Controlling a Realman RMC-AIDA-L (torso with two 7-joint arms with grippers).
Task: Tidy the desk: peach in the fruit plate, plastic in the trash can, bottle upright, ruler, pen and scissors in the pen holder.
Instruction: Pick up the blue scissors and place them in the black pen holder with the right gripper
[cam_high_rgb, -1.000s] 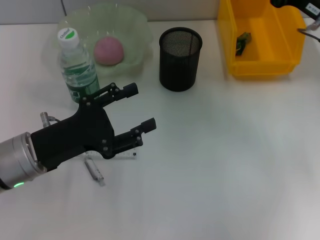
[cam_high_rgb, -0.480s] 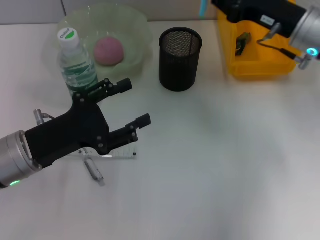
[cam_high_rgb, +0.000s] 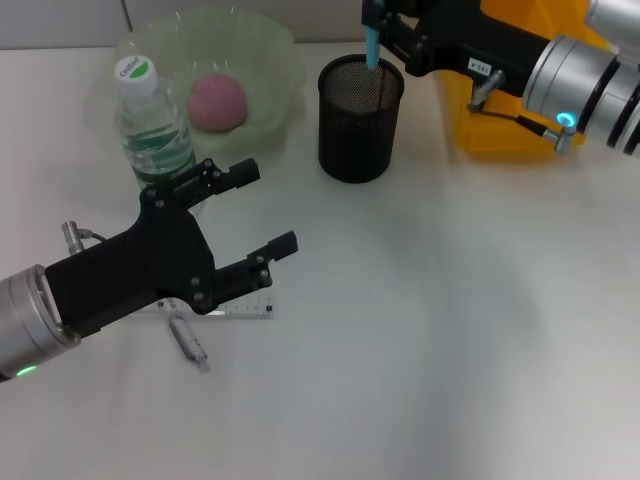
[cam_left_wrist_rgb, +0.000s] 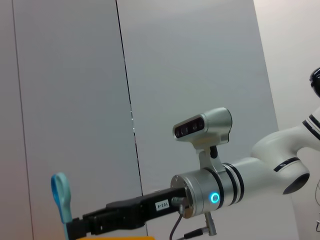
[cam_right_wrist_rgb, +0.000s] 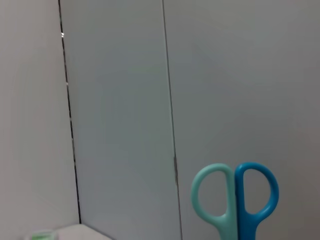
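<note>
1. Head view: right gripper (cam_high_rgb: 385, 30) is clamping the scissors (cam_high_rgb: 372, 44) and holding them above the far rim of the mesh pen holder (cam_high_rgb: 360, 118), blades seemingly pointing down. Step in hand, I judge: dropping scissors into the holder. Left gripper (cam_high_rgb: 262, 212) is hovering with jaws spread over the bench (cam_high_rgb: 450, 320), above the clear ruler (cam_high_rgb: 245, 312) and grey pen (cam_high_rgb: 188, 343). Peach (cam_high_rgb: 217, 100) is sitting in the green fruit plate (cam_high_rgb: 262, 50); water bottle (cam_high_rgb: 152, 125) is standing upright beside it. Yellow bin (cam_high_rgb: 500, 130) is behind the right arm.
2. Left wrist view: showing the right arm across the scene, scissors' blue handle loop (cam_left_wrist_rgb: 61, 202) sticking up from its gripper.
3. Right wrist view: only the two handle loops (cam_right_wrist_rgb: 235, 197) visible against the wall.
4. Next: lower, centre over the opening, release; afterwards ruler and pen.
</note>
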